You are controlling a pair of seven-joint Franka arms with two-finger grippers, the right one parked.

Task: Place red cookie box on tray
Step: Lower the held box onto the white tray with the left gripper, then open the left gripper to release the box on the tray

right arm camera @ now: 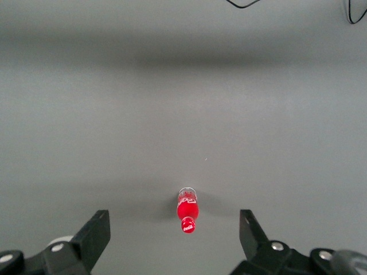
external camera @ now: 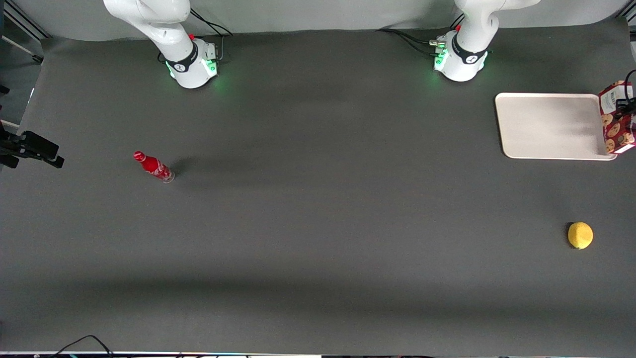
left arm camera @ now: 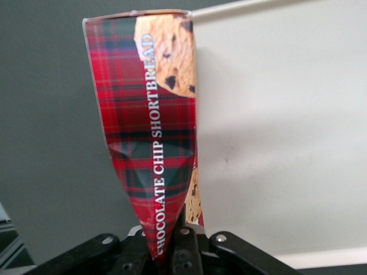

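The red cookie box is a dark-red plaid carton with cookie pictures and a white label at its end. It hangs lifted at the working arm's end of the table, over the outer edge of the tray. My gripper is shut on the box. In the left wrist view the fingers pinch one end of the carton, which is creased where it is clamped. The cream-beige tray lies flat below and beside the box, with nothing on it.
A yellow lemon lies nearer the front camera than the tray. A small red bottle lies tilted toward the parked arm's end of the table. The two arm bases stand along the table's back edge.
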